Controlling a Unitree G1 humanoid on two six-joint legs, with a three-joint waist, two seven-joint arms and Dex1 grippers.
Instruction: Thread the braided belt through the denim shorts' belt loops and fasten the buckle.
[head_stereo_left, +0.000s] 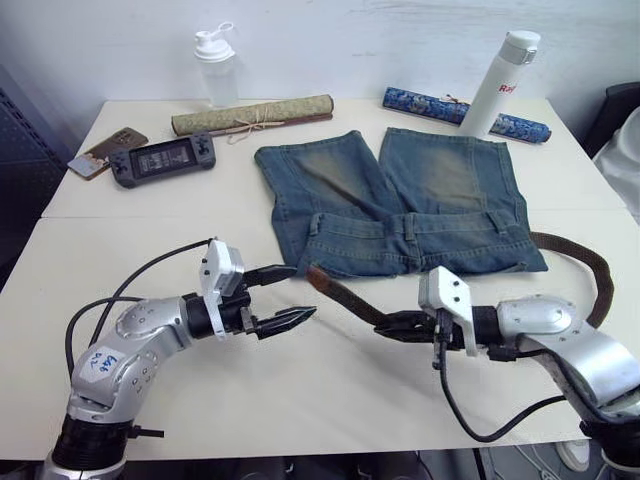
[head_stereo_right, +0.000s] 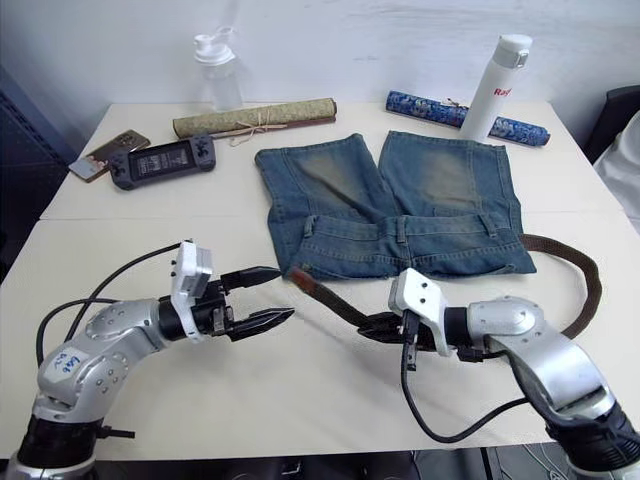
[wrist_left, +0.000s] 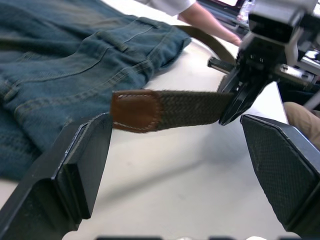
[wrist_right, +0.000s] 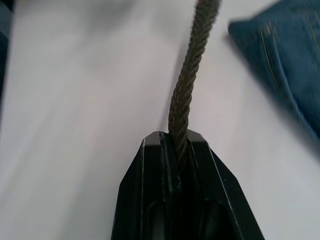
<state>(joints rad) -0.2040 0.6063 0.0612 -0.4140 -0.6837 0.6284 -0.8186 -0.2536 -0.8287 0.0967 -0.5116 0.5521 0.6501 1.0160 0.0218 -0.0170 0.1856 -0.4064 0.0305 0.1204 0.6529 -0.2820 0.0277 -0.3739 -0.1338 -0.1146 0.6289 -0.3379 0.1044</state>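
The denim shorts (head_stereo_left: 400, 195) lie flat mid-table, waistband toward me, with a belt loop (head_stereo_left: 410, 224) showing at its middle. The braided belt (head_stereo_left: 350, 297) hangs just off the table in front of the waistband. Its brown leather tip (wrist_left: 135, 110) points at my left gripper (head_stereo_left: 303, 291), which is open a short way from the tip. My right gripper (head_stereo_left: 392, 326) is shut on the strap (wrist_right: 189, 95) further back. The rest of the belt curls round the shorts' right side (head_stereo_left: 602, 285). The buckle is out of view.
Along the far edge stand a clear shaker bottle (head_stereo_left: 215, 65), a rolled tan mat (head_stereo_left: 250, 115), a blue patterned roll (head_stereo_left: 430, 103) and a white flask (head_stereo_left: 500, 80). A handheld game console (head_stereo_left: 163, 158) and a phone (head_stereo_left: 105, 150) lie far left. A person's arm (wrist_left: 210, 25) is beyond the table.
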